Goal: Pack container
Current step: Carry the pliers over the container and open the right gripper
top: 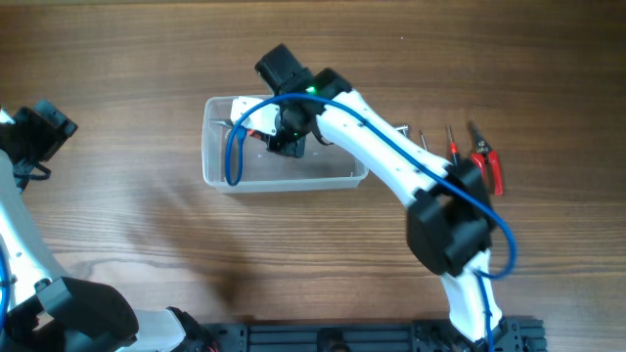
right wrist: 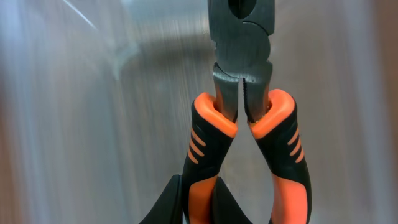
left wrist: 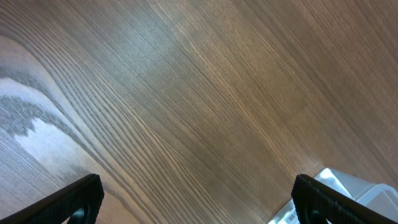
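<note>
The left gripper (left wrist: 198, 202) hangs above the grained wooden table (left wrist: 186, 93), its black fingers wide apart. At mid-table sits the clear, round-cornered plastic container (top: 217, 174). Over it the right gripper (top: 287, 137) is clamped on pliers (right wrist: 242, 93) (grey steel head, ribbed orange-and-black grips). Red-handled tools (top: 487, 164) lie to the right.

Clear colourless container (top: 323, 180), pliers (right wrist: 242, 68) with dark grey head and orange-and-black handles, brown wood-grain table (left wrist: 186, 93), blue cable (top: 231, 156), red-handled tools (top: 489, 168).
</note>
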`<state>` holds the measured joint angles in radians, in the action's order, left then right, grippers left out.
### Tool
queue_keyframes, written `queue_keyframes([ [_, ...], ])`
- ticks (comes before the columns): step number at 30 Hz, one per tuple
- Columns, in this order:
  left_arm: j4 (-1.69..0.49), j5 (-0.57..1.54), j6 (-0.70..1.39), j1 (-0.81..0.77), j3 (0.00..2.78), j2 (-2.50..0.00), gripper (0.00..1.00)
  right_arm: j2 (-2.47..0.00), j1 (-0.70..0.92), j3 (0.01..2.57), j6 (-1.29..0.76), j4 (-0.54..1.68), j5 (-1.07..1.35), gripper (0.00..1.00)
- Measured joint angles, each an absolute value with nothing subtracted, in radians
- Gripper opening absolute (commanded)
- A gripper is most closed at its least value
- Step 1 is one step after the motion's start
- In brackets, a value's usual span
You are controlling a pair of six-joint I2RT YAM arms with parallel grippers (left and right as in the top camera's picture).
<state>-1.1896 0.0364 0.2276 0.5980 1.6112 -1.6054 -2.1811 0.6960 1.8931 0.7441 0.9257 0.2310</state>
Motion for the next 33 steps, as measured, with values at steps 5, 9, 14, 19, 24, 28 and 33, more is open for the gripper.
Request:
queue_keyframes([
  [5, -1.19, 0.036, 0.228, 0.598, 1.611, -1.605, 1.0, -2.268, 0.688, 1.891, 0.77, 0.887, 0.219, 0.04],
  [9, -1.19, 0.036, 0.228, 0.598, 1.611, -1.605, 1.0, -2.278, 0.688, 1.891, 0.791, 0.867, 0.218, 0.04],
  [14, -1.19, 0.036, 0.228, 0.598, 1.611, -1.605, 1.0, -2.278, 0.688, 1.891, 0.828, 0.825, 0.216, 0.21],
  [19, -1.19, 0.036, 0.228, 0.598, 1.611, -1.605, 1.0, -2.278, 0.688, 1.892, 0.844, 0.822, 0.217, 0.59],
  [24, -1.19, 0.036, 0.228, 0.598, 1.611, -1.605, 1.0, -2.278, 0.688, 1.892, 0.817, 0.825, 0.161, 0.54],
  [28, -1.19, 0.036, 0.228, 0.598, 1.611, -1.605, 1.0, -2.259, 0.687, 1.892, 0.768, 0.832, 0.086, 0.58],
  [33, -1.19, 0.036, 0.228, 0.598, 1.611, -1.605, 1.0, -2.088, 0.671, 1.89, 0.66, 0.852, -0.009, 0.6],
])
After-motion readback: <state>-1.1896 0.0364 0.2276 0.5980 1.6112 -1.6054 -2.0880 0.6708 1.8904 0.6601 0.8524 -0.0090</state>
